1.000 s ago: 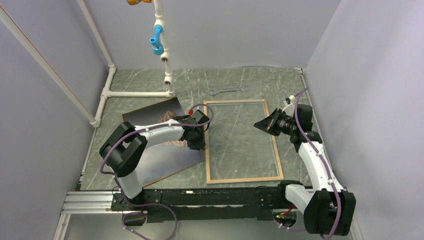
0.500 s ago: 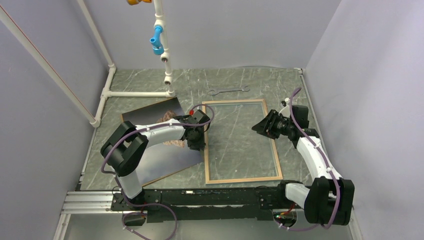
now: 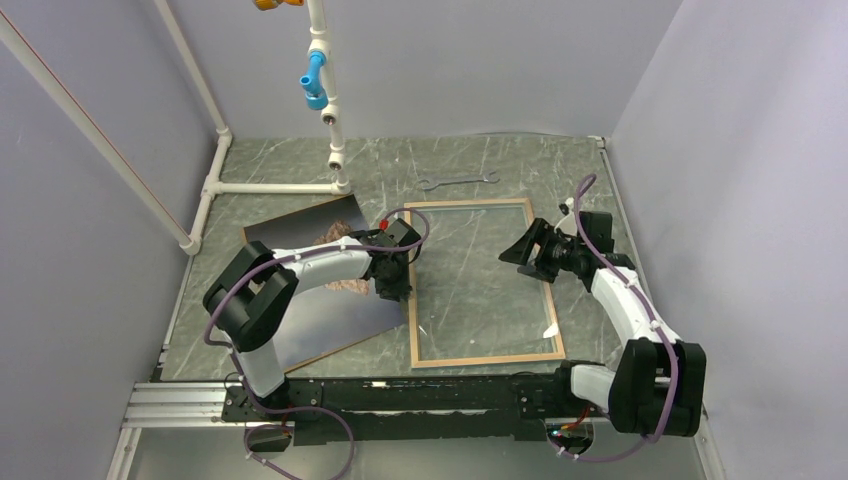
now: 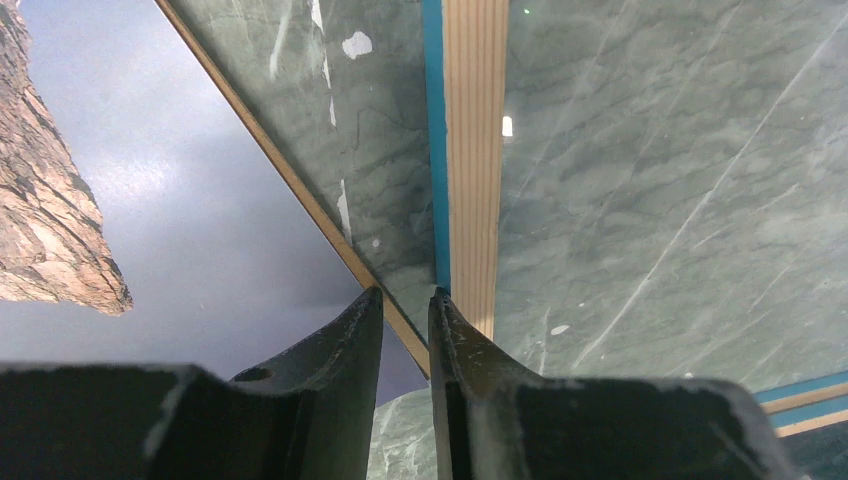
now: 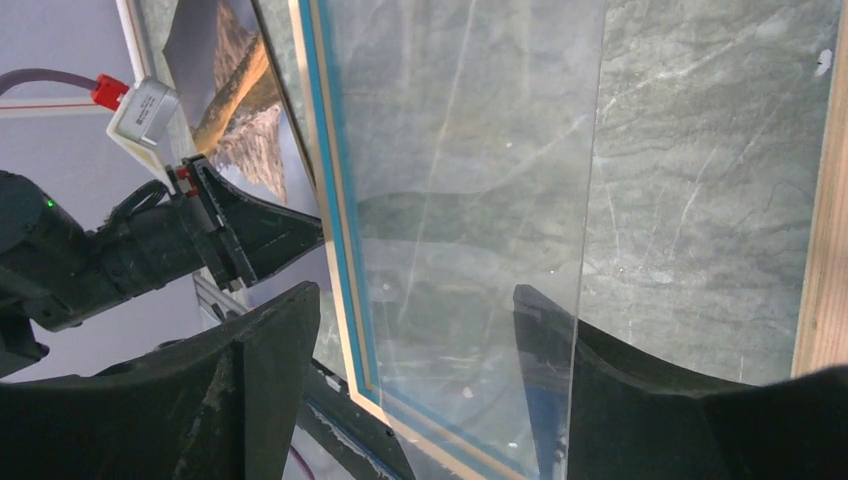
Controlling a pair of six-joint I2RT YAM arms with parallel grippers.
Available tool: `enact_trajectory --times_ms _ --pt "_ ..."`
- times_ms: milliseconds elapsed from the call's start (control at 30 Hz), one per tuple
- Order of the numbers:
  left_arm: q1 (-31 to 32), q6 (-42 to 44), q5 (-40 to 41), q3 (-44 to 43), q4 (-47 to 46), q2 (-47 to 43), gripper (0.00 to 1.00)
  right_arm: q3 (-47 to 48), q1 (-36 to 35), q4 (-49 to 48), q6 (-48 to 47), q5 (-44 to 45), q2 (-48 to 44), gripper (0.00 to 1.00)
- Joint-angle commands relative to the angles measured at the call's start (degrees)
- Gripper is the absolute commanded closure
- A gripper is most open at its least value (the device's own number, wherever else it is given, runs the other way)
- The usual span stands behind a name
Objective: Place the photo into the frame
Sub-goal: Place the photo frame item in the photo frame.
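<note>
The frame point(image 3: 490, 357) lies flat mid-table with its tan wood back up; its blue edge shows in the left wrist view point(image 4: 475, 150) and the right wrist view point(image 5: 330, 200). A clear sheet point(image 5: 470, 200) is tilted up over its opening. The photo point(image 3: 330, 315) lies face up to the frame's left on a brown board point(image 4: 300, 190). My left gripper point(image 3: 395, 290) points down at the photo's right edge, beside the frame's left rail, its jaws point(image 4: 405, 295) a narrow gap apart. My right gripper point(image 3: 518, 248) hovers over the frame's right side, open wide point(image 5: 415, 295), clamping nothing.
A metal wrench point(image 3: 458, 181) lies behind the frame. A white pipe stand point(image 3: 335, 150) with a blue fitting point(image 3: 314, 85) rises at the back left. Grey walls close in both sides. The arms' mounting rail point(image 3: 200, 400) runs along the near edge.
My right gripper has gone from shut to wide open and shifted a little left over the frame. The left arm and the photo have not moved.
</note>
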State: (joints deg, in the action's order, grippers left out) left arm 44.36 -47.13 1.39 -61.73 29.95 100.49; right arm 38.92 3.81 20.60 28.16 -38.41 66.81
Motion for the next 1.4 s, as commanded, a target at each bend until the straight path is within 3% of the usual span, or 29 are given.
enact_trajectory --times_ms 0,367,1367 --pt "0.6 1.2 0.4 -0.9 -0.3 2.1 0.71 0.1 -0.4 -1.0 -1.7 0.2 1.4 0.25" --pt "0.6 1.5 0.1 -1.6 0.0 2.8 0.72 1.1 -0.4 -0.1 -4.4 3.1 4.3 0.01" --pt "0.7 1.8 0.0 -2.0 0.4 3.1 0.73 2.8 -1.0 4.9 -6.7 19.8 5.4 0.0"
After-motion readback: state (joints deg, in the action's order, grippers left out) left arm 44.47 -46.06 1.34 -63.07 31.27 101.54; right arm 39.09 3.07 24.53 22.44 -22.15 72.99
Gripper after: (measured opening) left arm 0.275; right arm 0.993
